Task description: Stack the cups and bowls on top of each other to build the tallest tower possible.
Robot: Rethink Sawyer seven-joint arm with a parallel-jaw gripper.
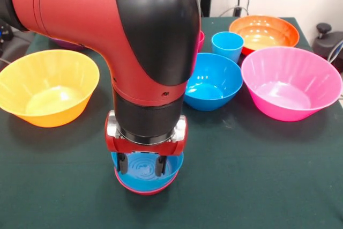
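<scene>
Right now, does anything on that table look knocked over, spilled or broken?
Nothing stands out. The bowls sit upright: yellow-orange, blue, pink, orange. The light blue cup is upright too. Under the gripper, a small blue bowl sits squarely in a red one.

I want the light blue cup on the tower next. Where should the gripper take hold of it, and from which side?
Probably by the rim, from straight above. The light blue cup stands upright with its mouth open upward, so one finger can go inside and one outside the wall. The mid-sized blue bowl, orange bowl and pink bowl crowd its sides, leaving little room for a sideways approach.
</scene>
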